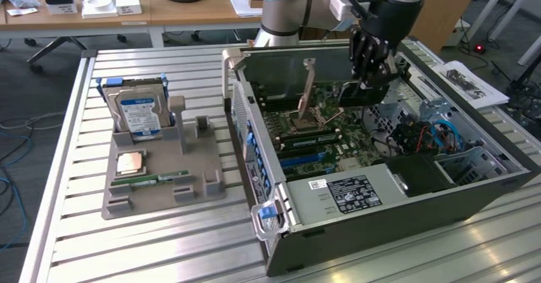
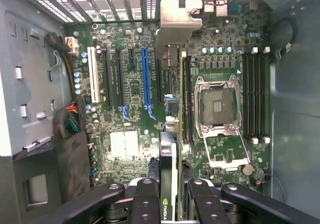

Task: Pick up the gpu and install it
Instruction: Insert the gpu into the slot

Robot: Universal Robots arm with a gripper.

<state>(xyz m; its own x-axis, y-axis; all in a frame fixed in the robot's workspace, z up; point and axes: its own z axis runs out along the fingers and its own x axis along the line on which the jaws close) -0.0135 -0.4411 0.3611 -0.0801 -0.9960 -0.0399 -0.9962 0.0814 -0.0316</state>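
Currently the end effector is down inside the open computer case, opening around the graphics card. In the wrist view its black fingers sit either side of the graphics card, which is seen edge-on with a green-and-white label showing between them. The opening is narrow, just the thickness of the card.

The card hangs over the motherboard, running lengthwise between the long blue slot and the square processor socket. Its silver end bracket points toward the vented rear wall of the case. Whether the card's lower edge touches a slot cannot be told.

In the exterior view the case lies on its side with the side panel off, resting on a ribbed metal worktop. To the exterior view's left of the case, well apart from the arm, stands a grey holder tray. A hard drive with a blue label stands upright at the tray's far end. A small square chip lies flat nearer the front, and a narrow green memory stick lies just beside it.
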